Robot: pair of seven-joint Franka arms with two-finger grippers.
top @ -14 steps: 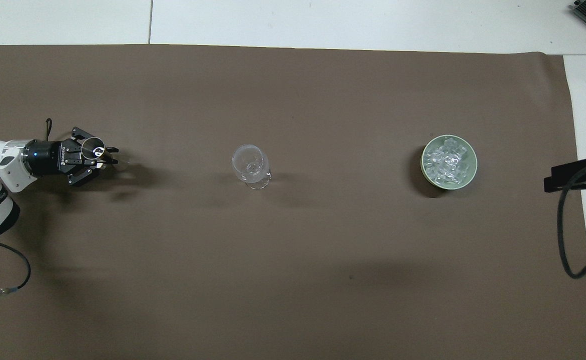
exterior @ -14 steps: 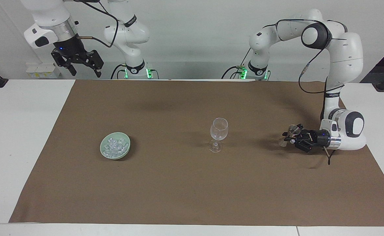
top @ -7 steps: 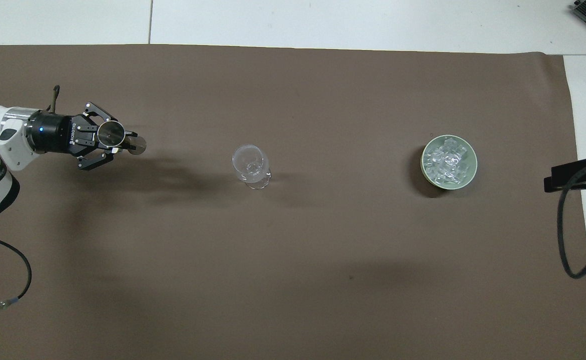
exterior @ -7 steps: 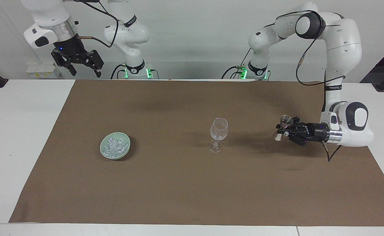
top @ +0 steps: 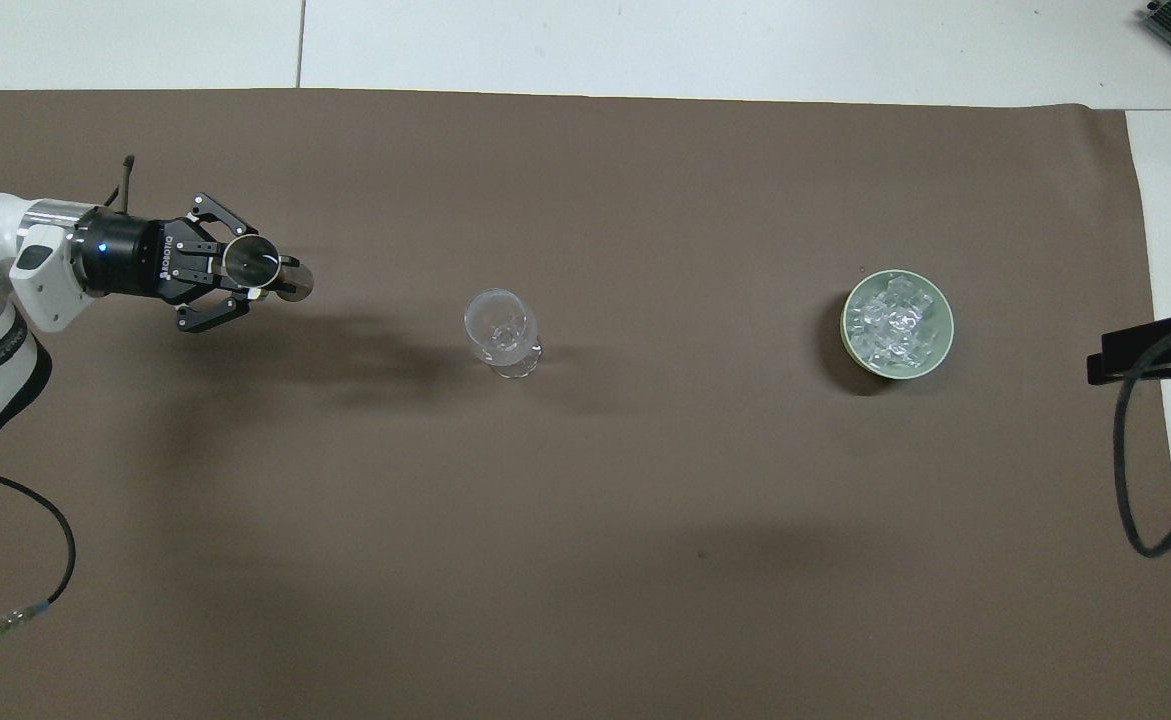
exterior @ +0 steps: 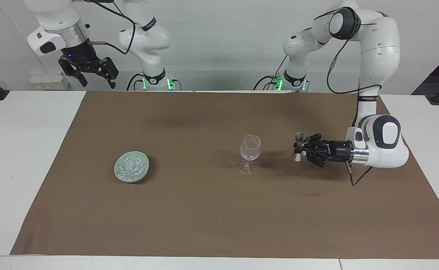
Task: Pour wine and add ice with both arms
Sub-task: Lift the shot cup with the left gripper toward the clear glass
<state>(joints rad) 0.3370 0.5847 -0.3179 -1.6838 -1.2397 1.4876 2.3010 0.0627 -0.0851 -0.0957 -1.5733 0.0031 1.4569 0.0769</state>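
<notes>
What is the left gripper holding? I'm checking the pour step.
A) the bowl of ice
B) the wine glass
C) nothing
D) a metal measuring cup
D: the left gripper is shut on a small metal measuring cup, in the air beside the wine glass.

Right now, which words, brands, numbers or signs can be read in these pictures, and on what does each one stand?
"ROBOTIQ": white letters on the black body of the left gripper, seen in the overhead view.
White lettering on the dark band on the left arm: too small to read.
White lettering on the dark band on the right arm: too small to read.
No other text, number or sign can be read.
</notes>
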